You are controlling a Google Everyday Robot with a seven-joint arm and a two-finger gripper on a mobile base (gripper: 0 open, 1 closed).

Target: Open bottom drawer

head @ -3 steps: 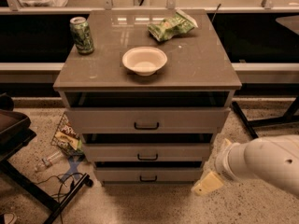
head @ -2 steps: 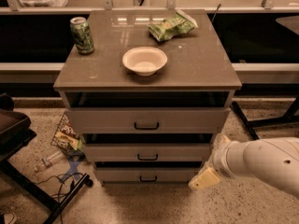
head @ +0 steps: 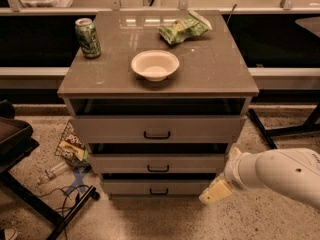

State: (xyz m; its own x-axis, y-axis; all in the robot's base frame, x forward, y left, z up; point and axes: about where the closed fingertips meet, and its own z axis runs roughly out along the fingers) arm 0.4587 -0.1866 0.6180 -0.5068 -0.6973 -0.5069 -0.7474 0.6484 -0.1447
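Your gripper (head: 215, 191) hung just right of the bottom drawer (head: 125, 186), lowest in the cabinet (head: 215, 74), jaws open; you needed its handle (head: 158, 191) squarely hooked, then a straight pull.

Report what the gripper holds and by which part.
Nothing visibly: the gripper sits by the bottom drawer at its right end, away from its handle.

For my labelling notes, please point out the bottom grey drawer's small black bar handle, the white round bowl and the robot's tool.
Bottom grey drawer's black bar handle (head: 158, 191): camera view, bar's middle.
White round bowl (head: 155, 64): camera view, inner hollow.
Beige tool (head: 214, 193): camera view, its tip, right of that handle.
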